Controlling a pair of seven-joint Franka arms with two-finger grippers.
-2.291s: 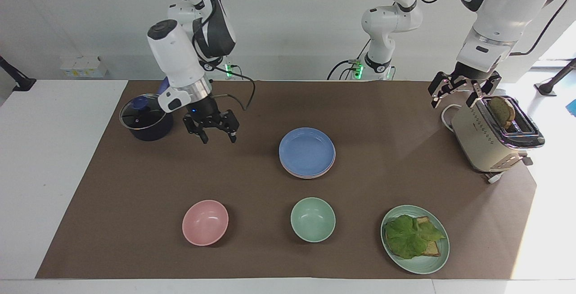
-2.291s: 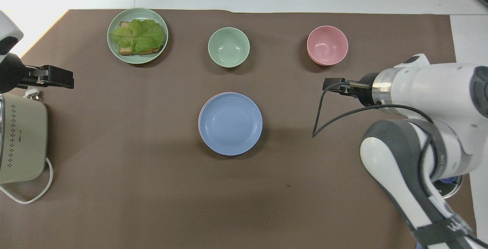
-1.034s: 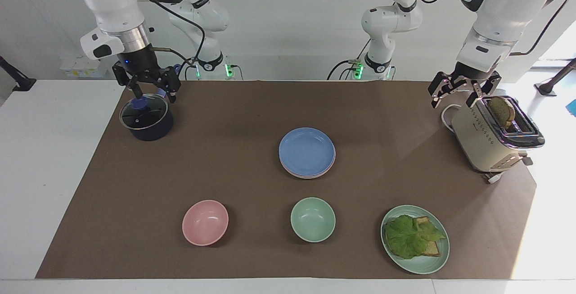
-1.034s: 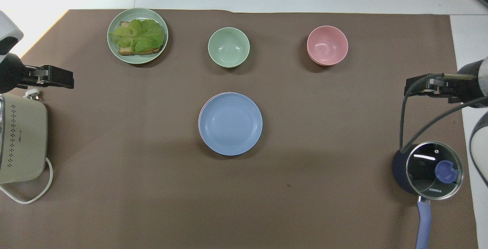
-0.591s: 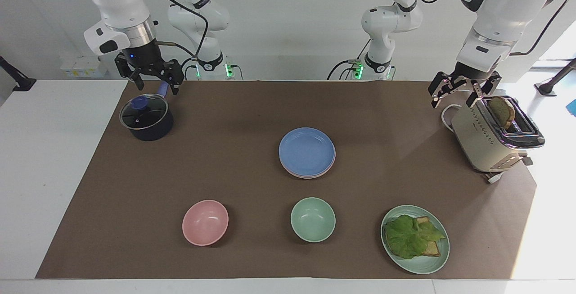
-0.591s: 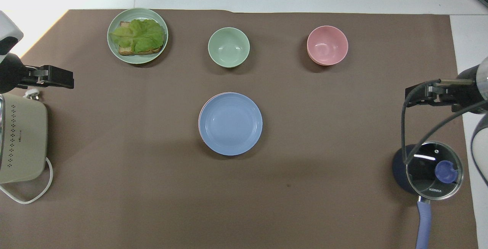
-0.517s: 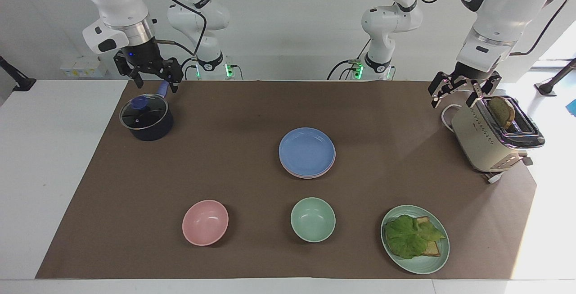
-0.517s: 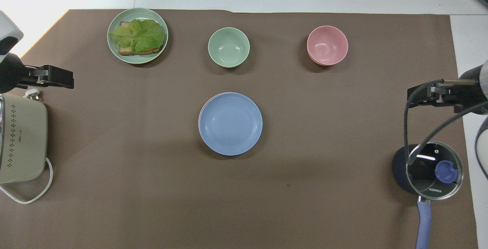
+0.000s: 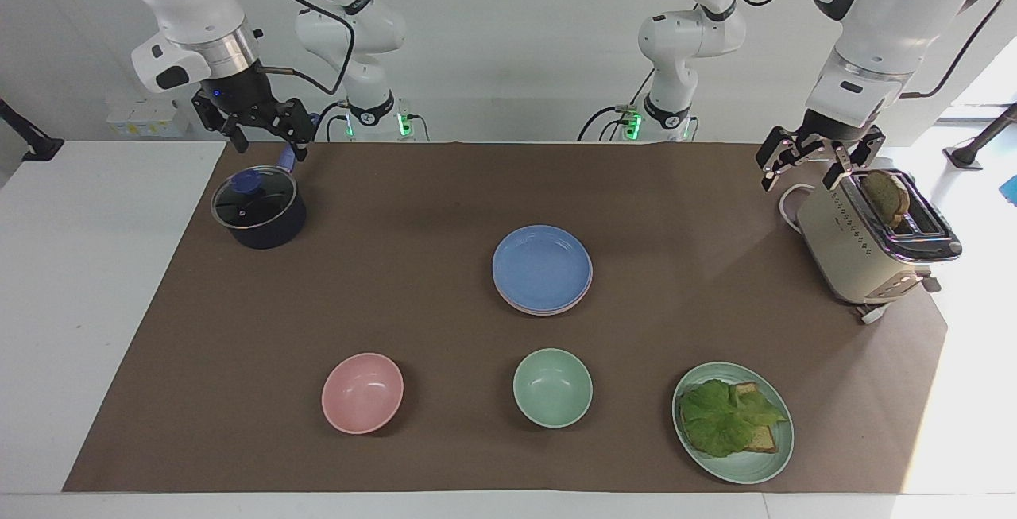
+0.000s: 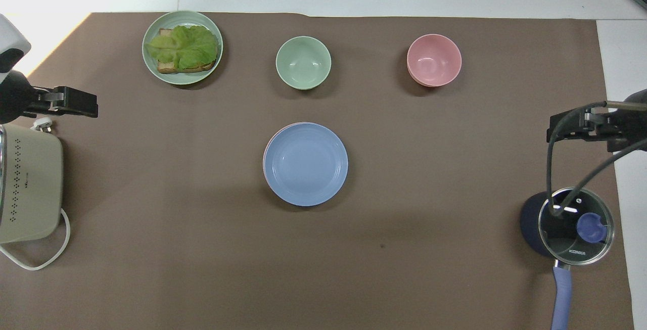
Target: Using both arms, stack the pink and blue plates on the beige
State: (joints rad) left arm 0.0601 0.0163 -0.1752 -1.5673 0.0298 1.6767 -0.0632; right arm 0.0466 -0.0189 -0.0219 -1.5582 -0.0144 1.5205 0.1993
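Observation:
The blue plate [image 9: 542, 266] lies on top of a stack in the middle of the brown mat. Just under it the pink plate [image 10: 264, 155] shows only as a thin rim. The beige plate is hidden beneath them. My right gripper [image 9: 268, 147] hangs open and empty over the mat just beyond the pot at the right arm's end of the table. My left gripper [image 9: 798, 180] waits open and empty in the air beside the toaster at the left arm's end. Neither gripper is near the stack.
A dark pot [image 9: 258, 211] with a glass lid stands below and to one side of the right gripper. A cream toaster [image 9: 866, 242] holds a bread slice. Farther from the robots lie a pink bowl [image 9: 362, 393], a green bowl [image 9: 552, 388] and a green plate [image 9: 775, 463] with toast and lettuce.
My right gripper has risen from low over the mat beside the pot and swung to above the mat just beyond the pot. The left arm and the plates have not moved.

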